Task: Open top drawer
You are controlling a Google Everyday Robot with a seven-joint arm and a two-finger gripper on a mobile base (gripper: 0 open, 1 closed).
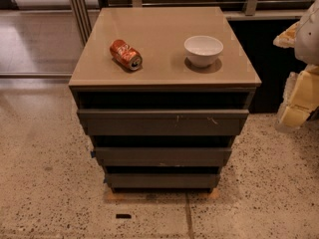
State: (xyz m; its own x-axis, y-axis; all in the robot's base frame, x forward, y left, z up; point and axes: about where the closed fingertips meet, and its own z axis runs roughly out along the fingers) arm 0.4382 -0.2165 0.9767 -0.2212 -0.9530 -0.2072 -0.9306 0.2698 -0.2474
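The top drawer point(162, 122) is the widest flat dark grey-brown front of the cabinet, with small white scratches near its middle and right. It sits just under the tan cabinet top point(164, 73), with a dark gap above it; its inside is hidden. My gripper point(299, 101) shows as white and pale yellow parts at the far right edge of the camera view. It is higher than the drawer, off to the cabinet's right, and not touching it.
A red soda can point(125, 54) lies on its side and a white bowl point(203, 50) stands on the cabinet top. Two narrower drawer fronts point(162, 156) sit below. Speckled floor point(45, 183) surrounds the cabinet; metal rails point(79, 9) stand behind.
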